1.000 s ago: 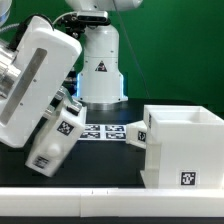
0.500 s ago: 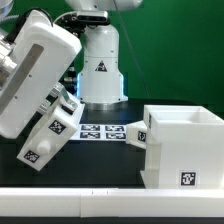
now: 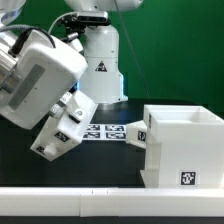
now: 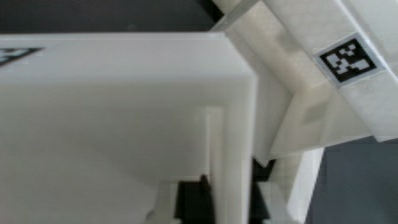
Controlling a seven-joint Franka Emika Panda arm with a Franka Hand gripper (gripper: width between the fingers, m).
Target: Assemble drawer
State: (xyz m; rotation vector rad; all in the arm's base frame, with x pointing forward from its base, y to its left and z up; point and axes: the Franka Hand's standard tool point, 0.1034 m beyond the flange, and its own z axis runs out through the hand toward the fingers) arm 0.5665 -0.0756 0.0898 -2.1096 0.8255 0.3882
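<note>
Jaws gripped the tilted tray [image 3: 60, 130]; we judged it needed levelling, then aligning with the casing [image 3: 170, 150] at three o'clock.

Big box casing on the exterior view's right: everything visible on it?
The box casing is white, plastic-looking, hollow, square-walled, its open top showing thin rims. One black-and-white tag sits low on its front face. It stands upright on the black table, near the front edge. A smaller tagged white part meets its side on the exterior view's left; joined or only touching, I cannot tell. The white rail along the front also touches it.
</note>
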